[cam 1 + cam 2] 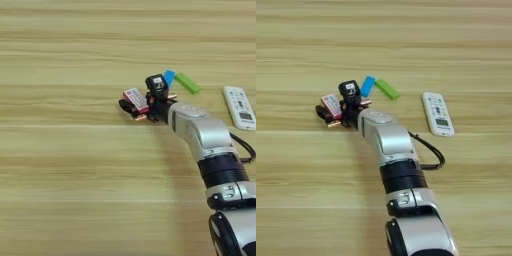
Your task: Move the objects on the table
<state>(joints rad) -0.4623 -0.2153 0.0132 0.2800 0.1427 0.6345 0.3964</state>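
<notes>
Left eye view first: right gripper with two black fingers (141, 104) sitting mid-table, open around the flat red-edged white rectangular packet (135, 98), looks like. Packet sitting between the fingers at the gripper's left end, tilted, long axis running diagonally from upper left to lower right. Can't tell whether lifted or touching the wood.

Just behind the gripper: small glossy blue rectangular block (169, 77), and touching its right side, a bright green plastic bar (187, 83) angled down to the right. Further right of the gripper, well apart: white plastic remote control (438, 113), long axis roughly toward and away from the robot. No tiny white cube spotted anywhere.

Underneath everything, broad light wooden table (60, 165) with pale horizontal grain stripes. Probably just needs gripping next.
</notes>
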